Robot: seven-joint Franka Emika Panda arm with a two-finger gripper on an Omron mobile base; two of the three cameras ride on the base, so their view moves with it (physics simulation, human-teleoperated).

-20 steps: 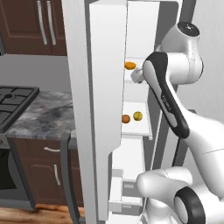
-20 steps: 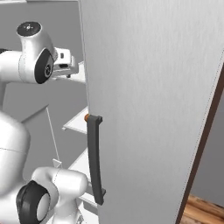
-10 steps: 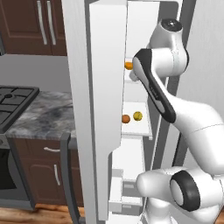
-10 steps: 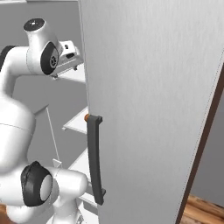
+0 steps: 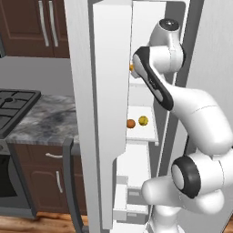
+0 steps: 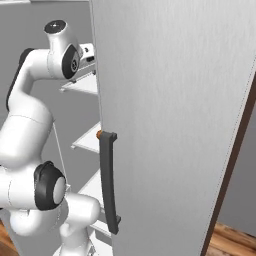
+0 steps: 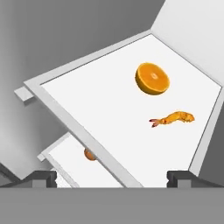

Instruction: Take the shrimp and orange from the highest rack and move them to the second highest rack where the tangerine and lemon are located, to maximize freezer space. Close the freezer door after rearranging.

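On the top rack we see a halved orange, cut face showing, beside a curled orange-pink shrimp, apart. Our gripper hangs above, spread wide, holding nothing.

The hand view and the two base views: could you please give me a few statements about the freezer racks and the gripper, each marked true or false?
1. The orange and the shrimp lie apart on the same rack. True.
2. The gripper is shut on the shrimp. False: its jaws stand open and hold nothing; the shrimp lies on the rack ahead of them.
3. The orange is a whole, uncut fruit. False: it is a cut half, its flat face showing.
4. In the left base view, the tangerine and the lemon sit side by side on a lower rack. True.
5. The freezer door is closed. False: it stands open, with the arm reaching past it.
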